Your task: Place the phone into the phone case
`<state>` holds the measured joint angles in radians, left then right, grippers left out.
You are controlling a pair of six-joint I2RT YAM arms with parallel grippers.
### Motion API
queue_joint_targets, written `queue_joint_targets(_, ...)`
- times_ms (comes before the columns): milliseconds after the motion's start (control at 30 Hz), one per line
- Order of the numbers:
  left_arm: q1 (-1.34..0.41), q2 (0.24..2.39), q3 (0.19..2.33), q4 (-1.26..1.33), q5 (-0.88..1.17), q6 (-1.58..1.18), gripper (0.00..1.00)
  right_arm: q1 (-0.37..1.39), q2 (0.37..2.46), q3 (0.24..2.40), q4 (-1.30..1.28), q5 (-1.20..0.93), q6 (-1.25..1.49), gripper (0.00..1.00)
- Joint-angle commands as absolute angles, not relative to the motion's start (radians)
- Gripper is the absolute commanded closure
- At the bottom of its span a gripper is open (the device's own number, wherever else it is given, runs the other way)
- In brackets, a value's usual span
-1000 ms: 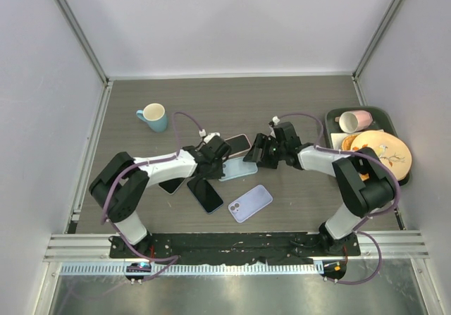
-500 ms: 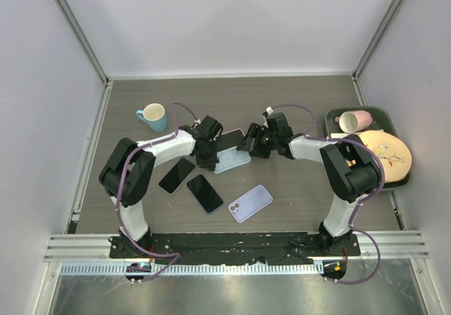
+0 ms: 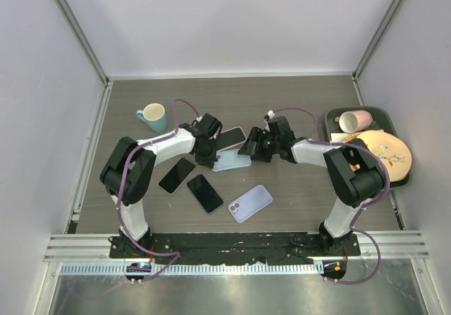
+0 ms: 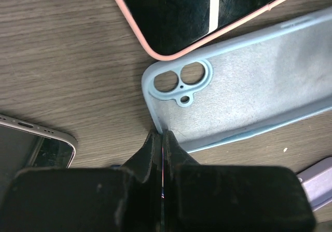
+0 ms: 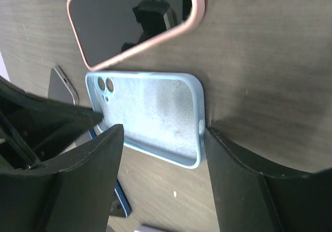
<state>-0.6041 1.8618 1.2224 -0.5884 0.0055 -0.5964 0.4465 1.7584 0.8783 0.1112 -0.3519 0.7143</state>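
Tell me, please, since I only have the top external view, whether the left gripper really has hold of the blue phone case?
Observer: Yes. The left wrist view shows the left gripper shut on the rim of the light blue case, beside its camera cutout.
Operator: Thank you. Is anything inside the case?
Observer: No. The right wrist view shows its bare inner lining facing up, with no phone in it.
Operator: And is the right gripper holding it too?
Observer: The right gripper is open, with one finger beside the case's end away from the cutout. I cannot tell whether it touches.
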Motion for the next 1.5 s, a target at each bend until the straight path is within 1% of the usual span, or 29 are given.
queue_joint_targets(0, -0.644, 1.801, 1.148, -0.345, -0.032, -0.629, 1.0, 0.497, 1.629, 0.804, 0.133, -0.433, 0.759, 0.32)
queue_joint_targets(133, -0.719, 1.767, 1.091, -0.325, -0.049, -0.679, 1.0, 0.512, 1.534, 0.709, 0.127, -0.42, 0.767, 0.32)
queue_joint_targets(300, -0.764, 1.775, 1.077, -0.315, -0.055, -0.721, 1.0, 0.52, 1.451, 0.655, 0.104, -0.371, 0.764, 0.31)
queue_joint_targets(433, -0.779, 1.79, 1.089, -0.324, -0.06, -0.732, 1.0, 0.52, 1.479, 0.676, 0.084, -0.357, 0.735, 0.31)
queue_joint_targets(667, -0.785, 1.753, 1.072, -0.344, -0.078, -0.752, 0.98, 0.52, 1.516, 0.704, 0.081, -0.328, 0.721, 0.31)
queue_joint_targets(967, -0.804, 1.704, 1.035, -0.362, -0.109, -0.785, 0.95, 0.52, 1.5, 0.722, 0.061, -0.282, 0.715, 0.3)
queue_joint_targets(1067, -0.804, 1.683, 1.032, -0.383, -0.144, -0.779, 0.88, 0.52, 1.496, 0.747, 0.011, -0.259, 0.698, 0.3)
queue_joint_targets(1100, -0.804, 1.677, 1.04, -0.405, -0.159, -0.773, 0.81, 0.52, 1.491, 0.756, -0.045, -0.238, 0.692, 0.29)
queue_joint_targets(1167, -0.804, 1.657, 1.052, -0.432, -0.185, -0.767, 0.72, 0.52, 1.457, 0.755, -0.063, -0.219, 0.69, 0.27)
queue_joint_targets(1200, -0.804, 1.648, 1.058, -0.455, -0.208, -0.756, 0.59, 0.52, 1.447, 0.755, -0.084, -0.204, 0.687, 0.26)
queue_joint_targets(1267, -0.804, 1.623, 1.08, -0.48, -0.23, -0.747, 0.49, 0.52, 1.411, 0.756, -0.109, -0.161, 0.67, 0.23)
queue_joint_targets(1300, -0.804, 1.614, 1.092, -0.504, -0.251, -0.741, 0.42, 0.52, 1.401, 0.761, -0.142, -0.147, 0.663, 0.22)
queue_joint_targets(1433, -0.804, 1.536, 1.094, -0.545, -0.288, -0.735, 0.34, 0.52, 1.335, 0.764, -0.184, -0.118, 0.647, 0.21)
queue_joint_targets(1467, -0.804, 1.487, 1.086, -0.548, -0.29, -0.736, 0.33, 0.522, 1.303, 0.761, -0.186, -0.12, 0.643, 0.21)
